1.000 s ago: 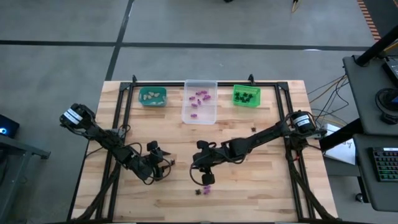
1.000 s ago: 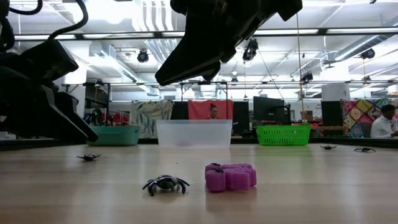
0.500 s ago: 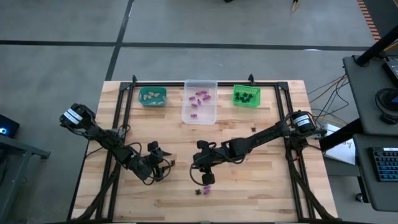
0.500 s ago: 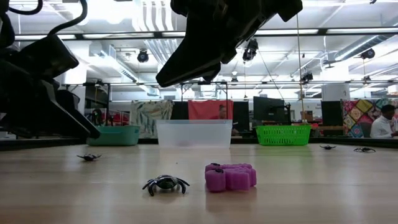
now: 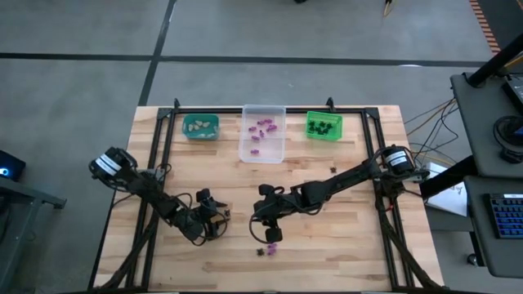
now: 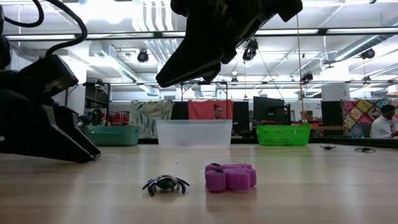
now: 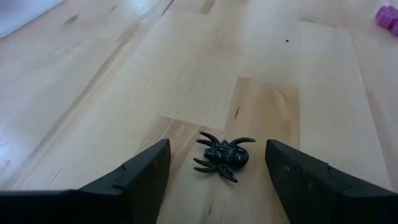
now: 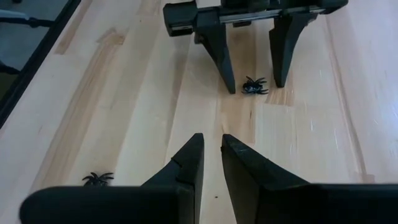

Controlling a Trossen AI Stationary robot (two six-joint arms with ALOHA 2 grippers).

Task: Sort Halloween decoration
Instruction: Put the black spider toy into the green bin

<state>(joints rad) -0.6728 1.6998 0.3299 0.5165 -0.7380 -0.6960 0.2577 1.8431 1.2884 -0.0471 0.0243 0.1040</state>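
Observation:
The Halloween decoration left on the table is small. A black spider [image 7: 222,157] lies flat between the fingers of my left gripper [image 7: 217,144], which stands open just above the wood [image 5: 214,220] and straddles it without touching; the right wrist view shows that spider [image 8: 254,86] too. Near the front edge lie another black spider [image 6: 165,184] and a purple trinket [image 6: 231,177]. My right gripper [image 8: 212,142] hangs above them [image 5: 270,233], its fingers a narrow gap apart with nothing between them.
At the far edge stand a teal bin [image 5: 200,126] with beige pieces, a clear bin [image 5: 262,145] with purple pieces and a green bin [image 5: 324,125] with black ones. More black spiders lie loose: two [image 6: 328,147] far right.
My left gripper has sunk toward the table, still open, and now stands around the small black spider, which the low view no longer shows.

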